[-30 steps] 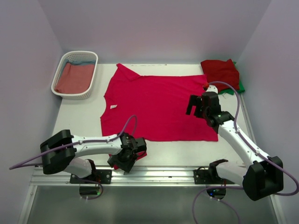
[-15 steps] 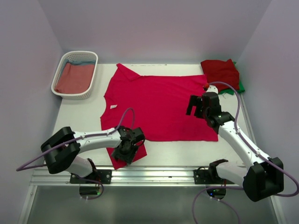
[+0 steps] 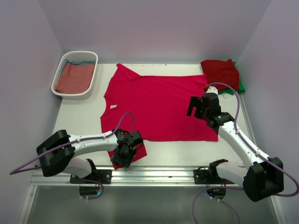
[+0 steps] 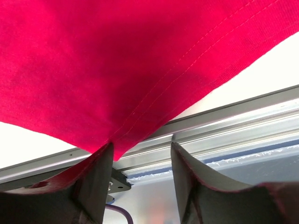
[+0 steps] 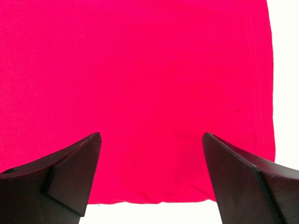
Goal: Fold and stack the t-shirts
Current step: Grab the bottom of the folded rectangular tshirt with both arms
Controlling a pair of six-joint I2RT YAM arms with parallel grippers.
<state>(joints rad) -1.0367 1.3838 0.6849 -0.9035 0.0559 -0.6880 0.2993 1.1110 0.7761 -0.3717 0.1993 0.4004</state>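
Observation:
A bright crimson t-shirt (image 3: 156, 102) lies spread flat on the white table, its pale neck label (image 3: 113, 107) at the left. Its near sleeve (image 3: 139, 150) lies by the front edge. My left gripper (image 3: 122, 158) hovers over that sleeve. In the left wrist view the sleeve (image 4: 117, 70) fills the top, and its corner touches the left fingertip of my left gripper (image 4: 141, 145), whose jaws stand apart with that corner just between their tips. My right gripper (image 3: 196, 106) hangs open above the shirt's right part. The shirt (image 5: 140, 84) and its hem show between the right gripper's (image 5: 150, 135) wide fingers.
A folded dark red t-shirt (image 3: 219, 71) lies on a green one (image 3: 241, 87) at the back right. A white slatted basket (image 3: 79, 52) at the back left holds a dusty-red t-shirt (image 3: 72, 77) and a blue one (image 3: 84, 61). An aluminium rail (image 3: 159, 175) runs along the front edge.
My left gripper has shifted over the near sleeve, more of which now shows, and its jaws have narrowed. The right arm has barely moved.

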